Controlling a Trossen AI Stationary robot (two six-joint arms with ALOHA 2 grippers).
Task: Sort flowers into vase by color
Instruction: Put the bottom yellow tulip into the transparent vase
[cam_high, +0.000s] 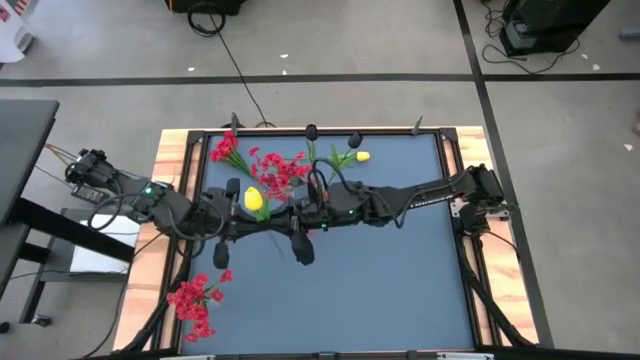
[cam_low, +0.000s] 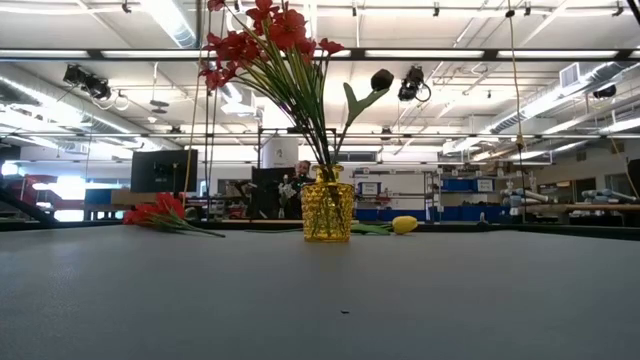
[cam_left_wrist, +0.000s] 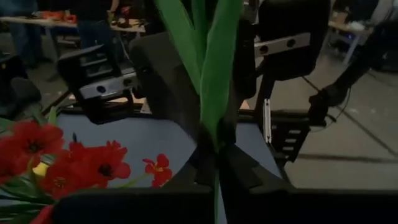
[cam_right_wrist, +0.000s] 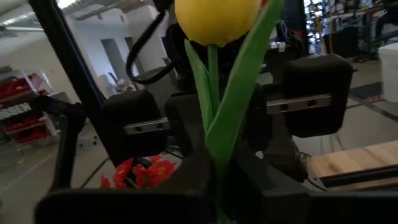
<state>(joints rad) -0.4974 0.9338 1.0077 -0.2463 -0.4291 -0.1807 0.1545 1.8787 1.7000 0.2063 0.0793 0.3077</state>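
Overhead, both dark arms meet mid-counter, just in front of the amber glass vase (cam_low: 328, 210) of red flowers (cam_high: 272, 170). Open blue counter (cam_high: 400, 290) lies toward the near edge and right side; wood rim (cam_high: 172, 150) frames it.

Left pincer (cam_left_wrist: 216, 163) is closed on a green stem w/ long leaves (cam_left_wrist: 211, 68), held between its dark fingers; stem runs up out of frame, bloom cut off in that wrist view. Right pincer (cam_right_wrist: 219, 177) is likewise clamped on a green stem under a yellow tulip head (cam_right_wrist: 216, 18), stem roughly in line w/ the fingers, head away from the wrist. Each wrist view shows the other arm's pincer close behind the stem, so both seem to grip the same yellow tulip (cam_high: 254, 200); from above its head shows between the arms, stem partly hidden under them.

A second yellow tulip (cam_high: 361, 156) lies flat near the far edge, stem pointing left. A loose red-blossom bunch (cam_high: 196, 298) lies at the near-left corner, partly off the blue mat. Low view shows no arms; dark bud (cam_low: 381, 79) stands above the vase.
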